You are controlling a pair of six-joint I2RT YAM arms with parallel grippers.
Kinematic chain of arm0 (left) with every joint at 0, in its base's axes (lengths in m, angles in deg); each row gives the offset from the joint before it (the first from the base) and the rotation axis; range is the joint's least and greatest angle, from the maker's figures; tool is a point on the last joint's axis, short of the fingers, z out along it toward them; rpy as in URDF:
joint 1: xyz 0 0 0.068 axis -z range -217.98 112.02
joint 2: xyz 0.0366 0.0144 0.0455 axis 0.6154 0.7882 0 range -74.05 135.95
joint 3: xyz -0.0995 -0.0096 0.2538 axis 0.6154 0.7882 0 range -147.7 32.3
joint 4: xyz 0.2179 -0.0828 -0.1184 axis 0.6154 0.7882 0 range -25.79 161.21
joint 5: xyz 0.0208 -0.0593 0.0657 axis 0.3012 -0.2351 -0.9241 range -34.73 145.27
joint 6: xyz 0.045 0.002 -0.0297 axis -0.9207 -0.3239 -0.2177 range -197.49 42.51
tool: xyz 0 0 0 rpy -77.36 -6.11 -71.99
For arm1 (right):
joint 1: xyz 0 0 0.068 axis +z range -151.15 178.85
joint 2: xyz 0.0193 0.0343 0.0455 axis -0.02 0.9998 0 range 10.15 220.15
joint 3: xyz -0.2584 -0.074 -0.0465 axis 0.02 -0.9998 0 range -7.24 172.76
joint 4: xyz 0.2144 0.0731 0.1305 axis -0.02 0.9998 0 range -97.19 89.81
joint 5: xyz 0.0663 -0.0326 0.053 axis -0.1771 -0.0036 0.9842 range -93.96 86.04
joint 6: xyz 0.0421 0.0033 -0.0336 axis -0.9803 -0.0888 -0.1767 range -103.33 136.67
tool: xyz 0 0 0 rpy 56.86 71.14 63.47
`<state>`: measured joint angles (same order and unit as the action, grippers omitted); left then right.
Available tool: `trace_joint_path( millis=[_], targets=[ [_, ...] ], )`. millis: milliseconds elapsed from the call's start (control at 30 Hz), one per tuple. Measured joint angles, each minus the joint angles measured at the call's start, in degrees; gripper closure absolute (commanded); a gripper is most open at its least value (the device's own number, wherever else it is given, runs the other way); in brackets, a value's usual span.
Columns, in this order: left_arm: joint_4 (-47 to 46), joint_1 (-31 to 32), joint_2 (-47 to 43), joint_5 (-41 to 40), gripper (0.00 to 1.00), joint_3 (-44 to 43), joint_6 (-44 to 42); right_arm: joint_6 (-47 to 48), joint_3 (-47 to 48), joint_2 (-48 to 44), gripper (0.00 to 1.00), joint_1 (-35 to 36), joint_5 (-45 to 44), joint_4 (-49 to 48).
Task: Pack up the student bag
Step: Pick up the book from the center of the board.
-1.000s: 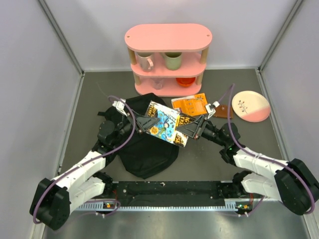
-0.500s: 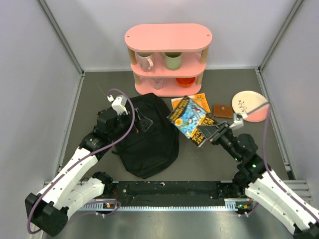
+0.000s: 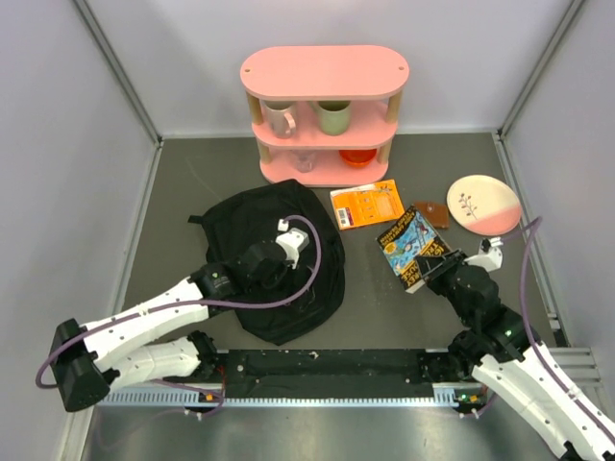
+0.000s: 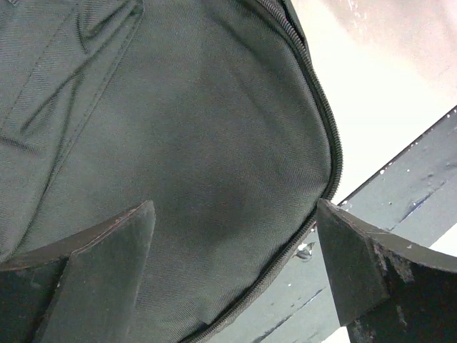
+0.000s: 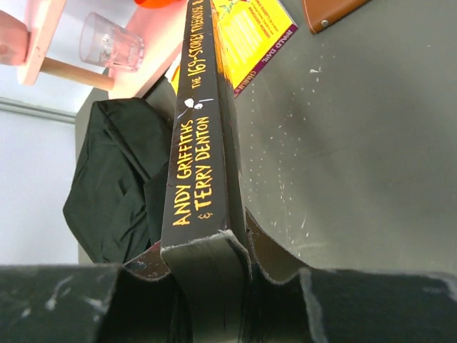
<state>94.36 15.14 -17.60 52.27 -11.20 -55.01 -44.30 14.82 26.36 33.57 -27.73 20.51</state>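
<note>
The student bag (image 3: 259,226) is a floppy black backpack lying flat at the table's left centre; its fabric and zipper edge fill the left wrist view (image 4: 178,128), and it shows again in the right wrist view (image 5: 118,179). My left gripper (image 3: 276,269) hovers over the bag's middle, open and empty (image 4: 234,214). My right gripper (image 3: 434,271) is shut on a colourful book (image 3: 411,245) with a black spine (image 5: 203,143), held spine-up to the right of the bag (image 5: 214,261).
An orange book (image 3: 365,204) and a brown wallet (image 3: 430,213) lie behind the held book. A pink-and-white plate (image 3: 483,204) sits at the right. The pink shelf (image 3: 324,72) at the back holds two mugs, a glass (image 5: 111,46) and an orange bowl (image 3: 357,157).
My left gripper let go of the book, opened wide and swung down over the bag. My right gripper carried the book off to the right, away from the bag.
</note>
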Motion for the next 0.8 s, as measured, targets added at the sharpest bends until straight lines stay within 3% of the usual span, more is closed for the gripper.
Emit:
trace_joint_path(
  millis=[433,633,800],
  targets=[
    [0.3,6.4,2.7,4.5,0.13,0.0,-3.8,1.0,1.3,0.8,1.0,0.0,1.4,1.7],
    [0.3,6.6,3.1,4.4,0.27,0.0,-5.1,0.9,1.3,0.3,1.0,0.0,2.3,2.0],
    [0.3,6.6,5.8,4.7,0.23,-0.3,-5.8,0.5,1.3,0.3,1.0,0.0,3.3,2.0]
  ],
)
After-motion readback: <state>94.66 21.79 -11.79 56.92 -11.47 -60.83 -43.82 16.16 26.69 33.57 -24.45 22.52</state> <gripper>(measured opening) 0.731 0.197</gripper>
